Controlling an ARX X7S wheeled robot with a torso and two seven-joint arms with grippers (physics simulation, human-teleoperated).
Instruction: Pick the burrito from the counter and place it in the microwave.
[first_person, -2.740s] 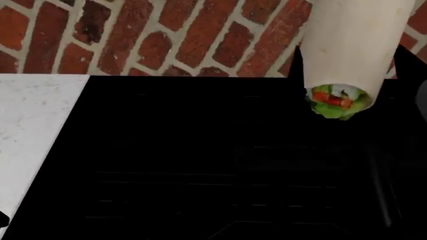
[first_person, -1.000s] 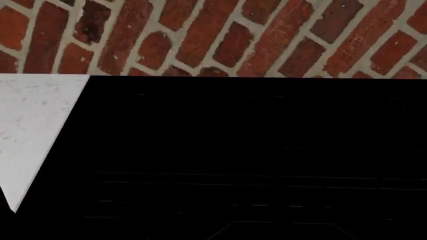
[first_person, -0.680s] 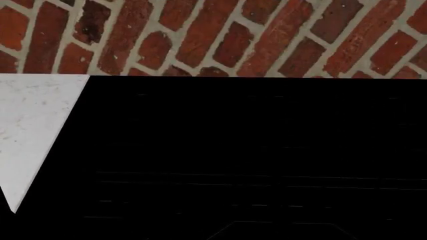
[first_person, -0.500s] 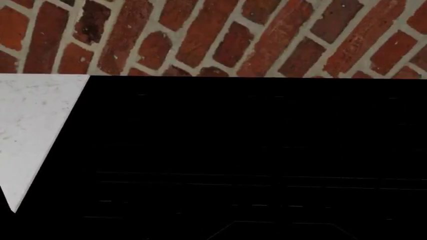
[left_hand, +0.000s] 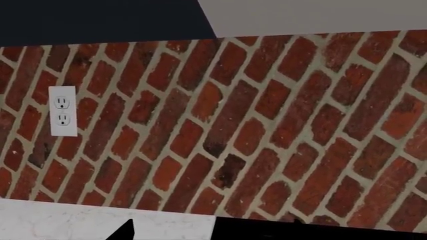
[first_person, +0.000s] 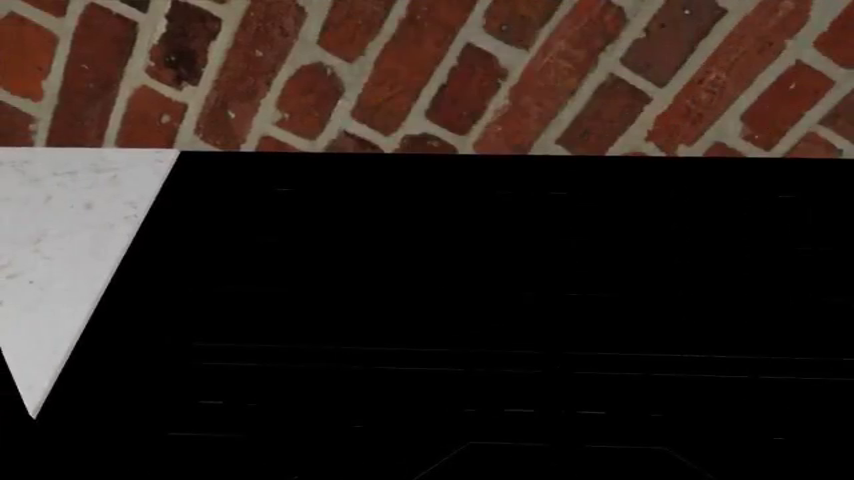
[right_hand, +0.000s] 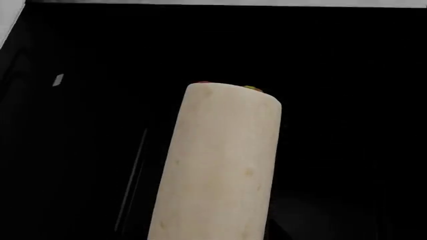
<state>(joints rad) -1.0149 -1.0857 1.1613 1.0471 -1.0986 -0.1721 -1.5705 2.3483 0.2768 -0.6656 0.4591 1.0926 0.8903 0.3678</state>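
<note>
White marble desk (first_person: 60, 235) shows as a wedge at the left in the head view, bare on the part in sight. Flush against its right edge sits the flat black stove top (first_person: 494, 310), filling the rest. Both run back to the brick wall (first_person: 400, 70) on the far side.

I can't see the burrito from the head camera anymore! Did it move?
Yes. Earlier it hung over the black stove top near the brick wall; now it's gone from that view. Only the right wrist view shows the burrito.
</note>
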